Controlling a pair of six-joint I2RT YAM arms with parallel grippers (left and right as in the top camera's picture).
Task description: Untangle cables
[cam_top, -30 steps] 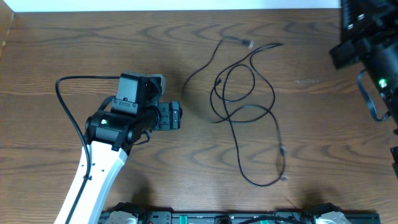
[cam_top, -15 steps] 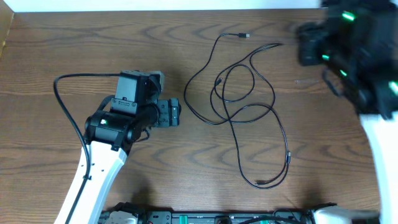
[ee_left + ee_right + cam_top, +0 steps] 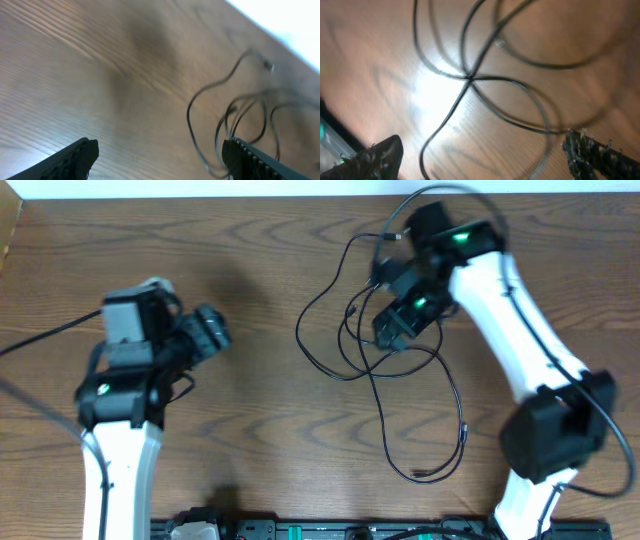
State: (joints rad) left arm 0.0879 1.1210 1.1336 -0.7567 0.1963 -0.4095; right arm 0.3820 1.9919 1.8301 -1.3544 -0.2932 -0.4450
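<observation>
Progress on the untangling is judged nil to slight: the cables (image 3: 462,430) lie in one connected knot on the right half of the table (image 3: 250,440), with several loops overlapping and no strand yet laid out by itself. One long tail runs clear of the knot toward the near edge and curls back to a small plug end (image 3: 420,474). Everything else crosses at least once. The right gripper (image 3: 487,157) hangs directly over the knot with its fingers spread wide and nothing between them. The right wrist view shows a crossing (image 3: 469,78) where strands meet just ahead of the open jaws. The left gripper (image 3: 160,160) stands well apart to the left over bare wood, also spread and empty, with the nearest loop (image 3: 192,112) ahead of it. Separation of every loop remains to be done. The cords are very thin, black, round in section and limp, falling in smooth curves with faint pale glints. The table is brown wood-grain, smooth, and somewhat glossy, reflecting a bright glare.
</observation>
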